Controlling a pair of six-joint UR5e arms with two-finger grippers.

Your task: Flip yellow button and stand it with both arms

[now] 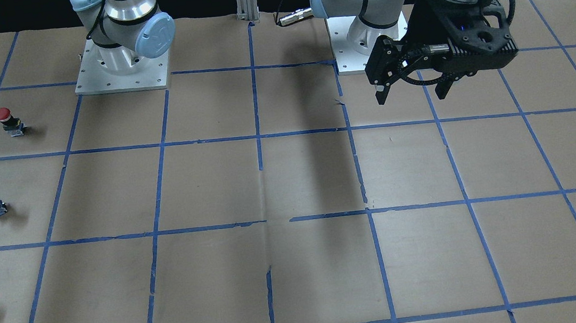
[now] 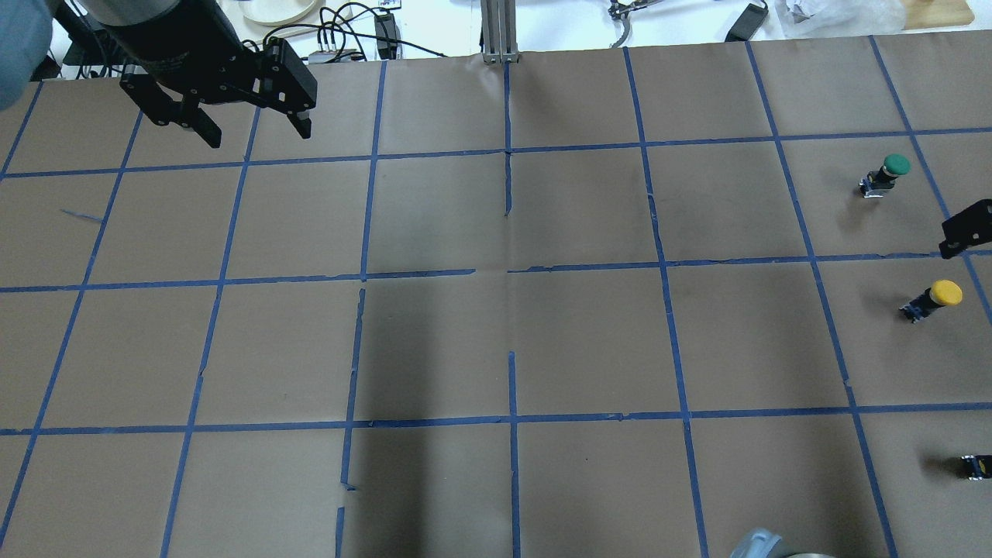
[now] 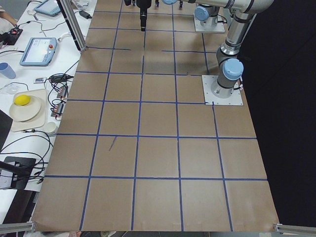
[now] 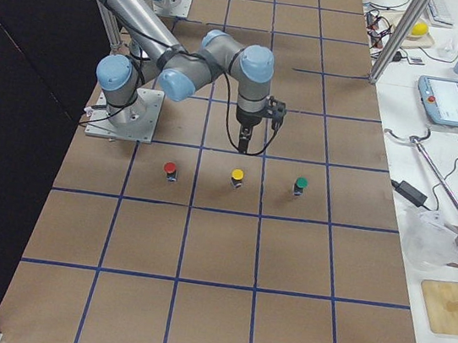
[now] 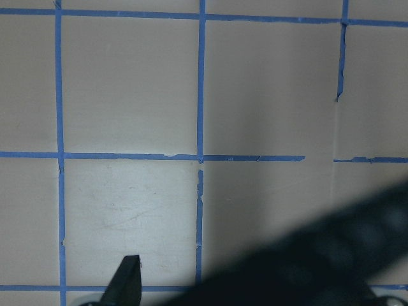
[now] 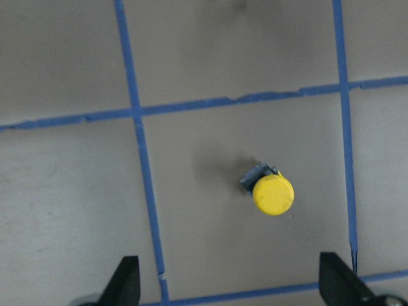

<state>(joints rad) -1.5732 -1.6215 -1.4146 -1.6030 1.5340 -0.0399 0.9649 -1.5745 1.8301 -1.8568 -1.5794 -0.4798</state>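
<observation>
I see the yellow button point(image 6: 271, 191) standing cap-up on the desk's point(image 6: 64, 223) right half, midway between the robot-side edge and the far edge. My right gripper point(image 6: 229, 287) hangs above it, fingers apart. The left gripper point(image 1: 412, 95) hovers over the left half, fingers also apart.

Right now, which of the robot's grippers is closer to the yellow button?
The right. The right gripper hovers open close above the yellow button; the left gripper hangs far away over the table's opposite end.
</observation>
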